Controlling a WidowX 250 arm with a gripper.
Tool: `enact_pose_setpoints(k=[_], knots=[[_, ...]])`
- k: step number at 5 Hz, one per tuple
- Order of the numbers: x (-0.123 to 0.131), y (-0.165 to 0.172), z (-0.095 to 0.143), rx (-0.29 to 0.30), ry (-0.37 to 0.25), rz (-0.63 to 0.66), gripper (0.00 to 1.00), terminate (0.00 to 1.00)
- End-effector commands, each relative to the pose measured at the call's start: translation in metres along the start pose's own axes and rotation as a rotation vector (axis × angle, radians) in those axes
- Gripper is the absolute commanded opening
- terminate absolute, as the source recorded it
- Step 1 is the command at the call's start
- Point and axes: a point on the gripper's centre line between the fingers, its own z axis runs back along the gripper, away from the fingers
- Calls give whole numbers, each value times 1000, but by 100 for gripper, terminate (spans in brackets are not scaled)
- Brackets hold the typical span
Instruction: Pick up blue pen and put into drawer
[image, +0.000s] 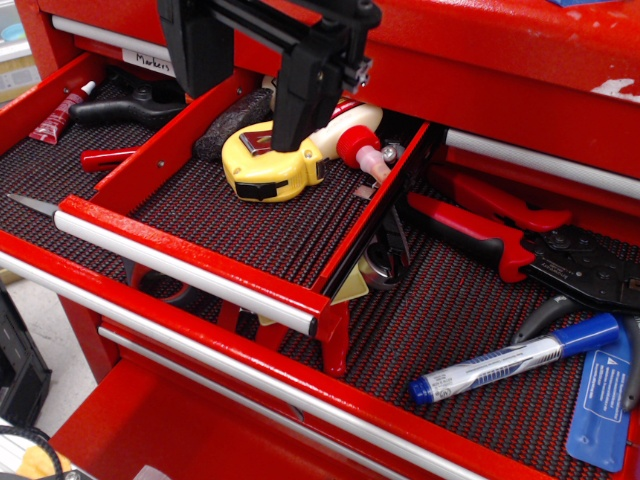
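Observation:
The blue pen (515, 360), a white-silver barrel with a blue cap and blue end, lies slanted on the ribbed liner of the wide lower drawer at the right front. The narrow red drawer (190, 262) with a silver bar handle stands pulled open in the middle. It holds a yellow tape measure (262, 165) and a white bottle with a red cap (352, 135). My black gripper (250, 110) hangs over the back of this drawer, just above the tape measure. Its jaws are apart and hold nothing. It is far up and left of the pen.
A flat blue packet (603, 400) lies beside the pen. Red-handled pliers (480, 235) lie behind the pen in the wide drawer (330, 410). The open left drawer holds a red tube (58, 112) and a red-handled tool (105, 157). A "Markers" label (150, 60) is at the back.

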Motion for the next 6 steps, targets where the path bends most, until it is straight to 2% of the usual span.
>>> enact_pose_setpoints(k=[1, 3, 4, 5, 6], knots=[[0, 0, 0, 0, 0, 0, 100, 0], [48, -77, 7, -111, 70, -235, 100, 0], [58, -118, -24, -135, 26, -208, 100, 0], [68, -146, -58, -100, -51, -137, 100, 0], [68, -151, -93, -120, -129, -113, 100, 0]])
